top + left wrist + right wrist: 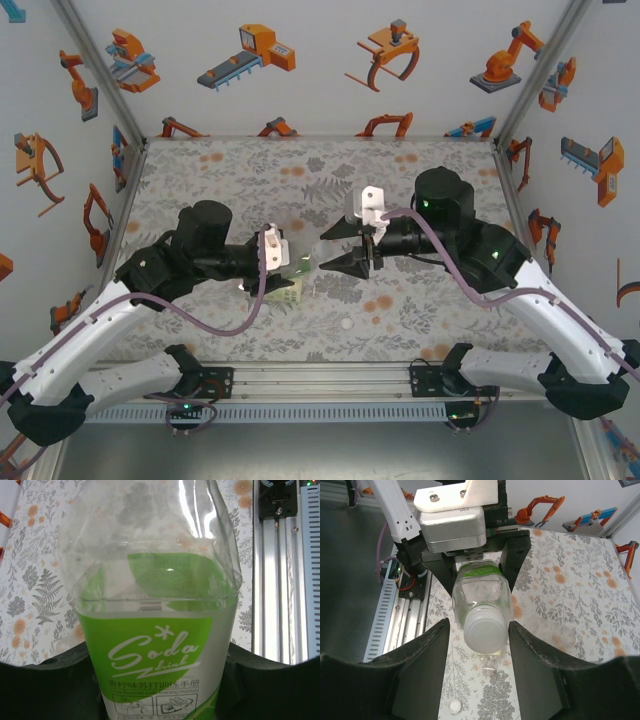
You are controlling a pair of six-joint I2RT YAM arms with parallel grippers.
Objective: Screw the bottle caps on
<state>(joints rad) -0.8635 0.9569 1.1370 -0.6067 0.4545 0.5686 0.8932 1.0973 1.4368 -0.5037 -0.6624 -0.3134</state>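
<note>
In the middle of the top view the left gripper (285,264) is closed on a clear plastic bottle with a bright green label (160,630). In the left wrist view its two dark fingers (50,685) press against the bottle's sides at the lower left and lower right of the frame. The label (white script reading "Soda drink") fills the centre, and the bare, clear shoulder narrows toward the top edge. The bottle lies along the gripper's line, with its far end pointing to the right of the top view.

The right gripper (479,627) faces it from the other side with its jaws partly apart. In the right wrist view the two black fingers stand to the left and right of the bottle's round frosted whitish end, which sits in the centre of the frame. A sliver of mat shows between the left finger and that end. The right finger is just beside it, and I cannot tell whether it touches. This gripper has hold of nothing.

A small round white plastic cap (347,325) lies loose on the grey floral-print mat (240,175), below the two grippers in the top view and well apart from the bottle. In the right wrist view it sits near the bottom edge, between the fingers. A small clear piece lies on the mat just under the bottle's end, too blurred to name
</note>
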